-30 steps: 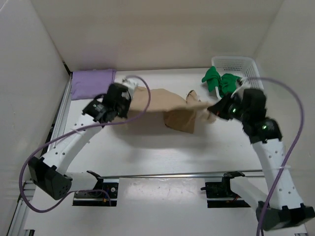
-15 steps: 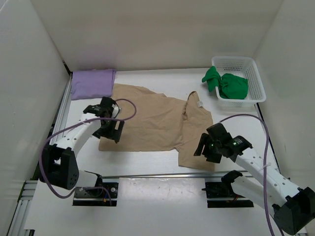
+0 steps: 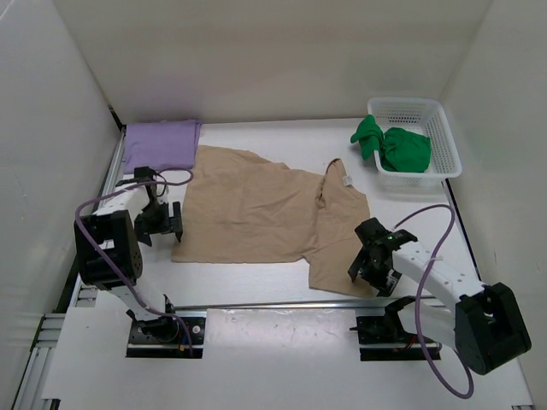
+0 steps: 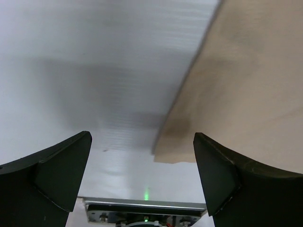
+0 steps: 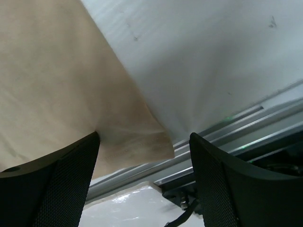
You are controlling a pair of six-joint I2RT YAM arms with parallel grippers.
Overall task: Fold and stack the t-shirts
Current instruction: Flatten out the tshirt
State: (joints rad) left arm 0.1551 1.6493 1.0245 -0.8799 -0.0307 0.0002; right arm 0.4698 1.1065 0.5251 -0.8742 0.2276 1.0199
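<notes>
The tan t-shirt [image 3: 256,218] lies spread flat in the middle of the table. A lavender t-shirt [image 3: 159,143] sits folded at the back left. The green t-shirt [image 3: 395,147] is bunched in the white basket [image 3: 450,154]. My left gripper [image 3: 160,229] stands open just off the tan shirt's near left corner [image 4: 236,94], holding nothing. My right gripper [image 3: 370,270] is open over the shirt's near right corner [image 5: 57,85], with the hem lying loose between its fingers [image 5: 236,184].
An aluminium rail [image 3: 282,303] runs along the table's near edge, close below both grippers. White walls close in the sides and back. The basket stands in the back right corner.
Both grippers have opened and let go of the tan shirt, which now lies flat. The arms have come down and drawn back toward the near corners of the shirt.
</notes>
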